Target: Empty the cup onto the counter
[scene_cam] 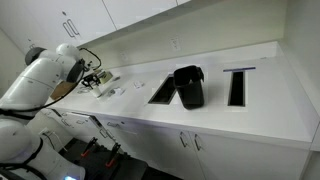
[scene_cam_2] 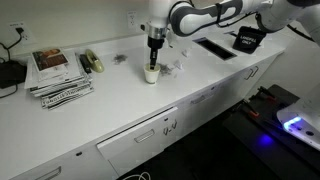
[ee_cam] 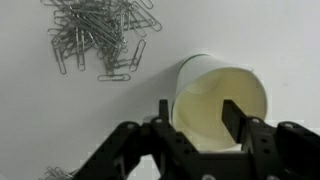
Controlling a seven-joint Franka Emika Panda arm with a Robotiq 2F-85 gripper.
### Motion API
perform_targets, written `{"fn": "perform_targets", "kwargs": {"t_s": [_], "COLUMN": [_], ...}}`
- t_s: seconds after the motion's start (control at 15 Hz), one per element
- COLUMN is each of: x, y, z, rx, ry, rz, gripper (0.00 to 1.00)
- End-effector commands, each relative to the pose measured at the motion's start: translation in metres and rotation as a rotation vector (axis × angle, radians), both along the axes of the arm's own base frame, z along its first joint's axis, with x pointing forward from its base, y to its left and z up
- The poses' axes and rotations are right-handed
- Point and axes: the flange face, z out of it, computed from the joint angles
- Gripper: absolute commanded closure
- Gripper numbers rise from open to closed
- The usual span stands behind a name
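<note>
Whitish cup (ee_cam: 215, 95) looks empty (paperclips (ee_cam: 100, 40) heaped on the table (ee_cam: 285, 40)); gripper (ee_cam: 200, 112) straddles its rim, unclenched; tipping seems done; next, lift straight clear.

Long glossy white countertop (scene_cam: 130, 105) with two dark rectangular cut-outs (scene_cam: 165, 92) right of centre, and a big black boxy container (scene_cam: 188, 87) standing between them. In an exterior view, a messy stack of magazines (scene_cam_2: 58, 75) sits at the left. The wrist view has a loose pile of silver paper clips (ee_cam: 95, 35) upper left.
</note>
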Motion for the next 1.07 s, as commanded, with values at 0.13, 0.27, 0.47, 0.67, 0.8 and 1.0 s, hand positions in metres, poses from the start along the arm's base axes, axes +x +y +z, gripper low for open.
{"fn": "perform_targets", "kwargs": {"t_s": [0.13, 0.27, 0.47, 0.67, 0.8, 1.0], "x": [-0.021, -0.026, -0.033, -0.041, -0.045, -0.050], "y": [-0.001, 0.001, 0.002, 0.003, 0.004, 0.005], "z": [0.042, 0.057, 0.077, 0.094, 0.104, 0.116], "rx": [-0.026, -0.034, -0.054, -0.072, -0.072, -0.083], "ry": [-0.057, -0.089, -0.149, -0.196, -0.228, -0.271], "rz": [-0.015, -0.024, -0.039, -0.052, -0.060, -0.067], "gripper": [0.00, 0.00, 0.00, 0.00, 0.00, 0.00]}}
